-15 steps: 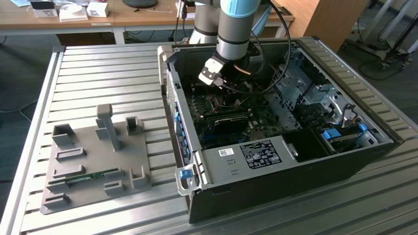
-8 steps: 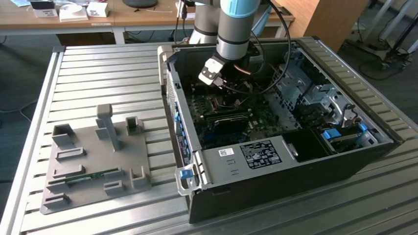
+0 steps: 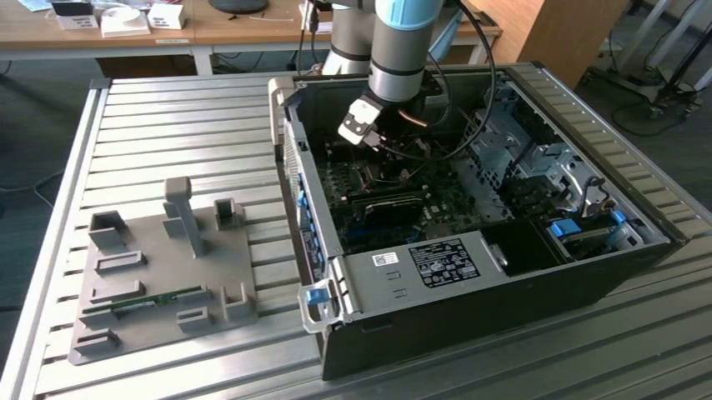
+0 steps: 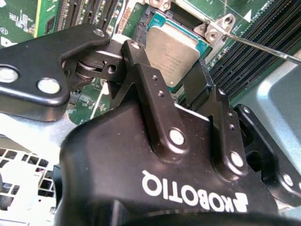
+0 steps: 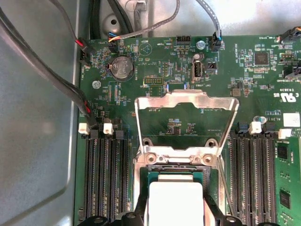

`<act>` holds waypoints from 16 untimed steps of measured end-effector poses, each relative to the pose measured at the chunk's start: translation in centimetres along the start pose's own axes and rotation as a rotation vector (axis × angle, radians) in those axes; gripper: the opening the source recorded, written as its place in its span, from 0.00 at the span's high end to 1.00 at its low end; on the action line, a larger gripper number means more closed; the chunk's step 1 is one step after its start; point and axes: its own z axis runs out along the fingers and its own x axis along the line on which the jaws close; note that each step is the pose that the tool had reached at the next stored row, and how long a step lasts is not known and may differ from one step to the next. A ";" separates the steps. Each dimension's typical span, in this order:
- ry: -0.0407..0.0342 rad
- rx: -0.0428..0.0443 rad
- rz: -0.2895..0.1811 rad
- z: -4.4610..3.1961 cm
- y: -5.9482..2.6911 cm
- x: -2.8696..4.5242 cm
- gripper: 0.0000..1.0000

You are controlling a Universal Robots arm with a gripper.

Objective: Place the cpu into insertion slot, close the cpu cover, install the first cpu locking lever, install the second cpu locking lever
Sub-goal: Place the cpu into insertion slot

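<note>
Cpu point(image 5: 175, 197) at the insertion slot point(image 5: 175, 168), cpu cover point(image 5: 186, 101) open
The gripper point(image 5: 176, 217) clasps the cpu between black fingertips point(image 5: 140, 214). The silvery cover stands raised from the slot's edge, and long memory slots point(image 5: 107, 174) flank it on the green board point(image 5: 244, 70).

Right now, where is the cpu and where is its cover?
cpu point(image 5: 175, 202): first wrist view, middle of its silvery top.
cpu cover point(image 5: 188, 98): first wrist view, frame bar opposite its hinge.

wooden desk point(image 3: 223, 32) behind a ribbed metal table point(image 3: 167, 125), grey floor point(image 3: 28, 150).
</note>
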 end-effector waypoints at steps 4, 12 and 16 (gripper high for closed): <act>0.0011 -0.0008 0.000 -0.10 0.02 0.02 0.46; -0.0093 -0.0002 0.000 -0.25 0.02 0.01 0.46; -0.0163 -0.0002 -0.001 -0.25 0.02 0.00 0.46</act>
